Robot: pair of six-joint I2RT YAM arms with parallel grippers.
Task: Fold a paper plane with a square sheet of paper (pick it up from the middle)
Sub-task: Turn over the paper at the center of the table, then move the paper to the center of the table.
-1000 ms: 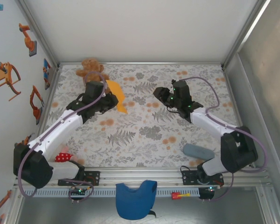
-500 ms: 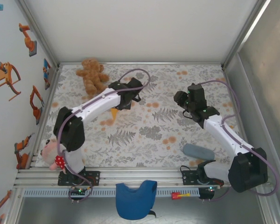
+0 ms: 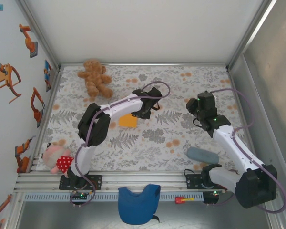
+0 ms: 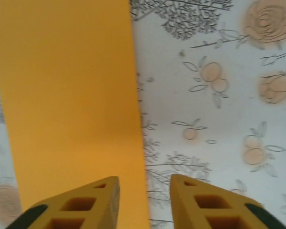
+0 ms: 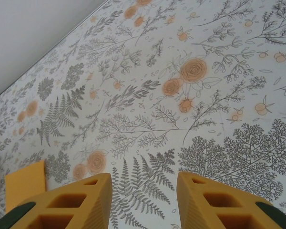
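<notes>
The orange paper [image 3: 128, 120] lies flat on the flower-print table [image 3: 148, 138], a little left of its middle and well apart from the brown teddy bear [image 3: 95, 77] in the far left corner. The left gripper [image 4: 143, 180] hangs just above it, jaws parted and holding nothing, and the paper's straight right edge runs down between the two fingers. The right gripper [image 5: 144, 175] is over bare tabletop toward the right edge. Its jaws are parted too and the gap is empty, with a corner of the paper in its wrist view at lower left.
</notes>
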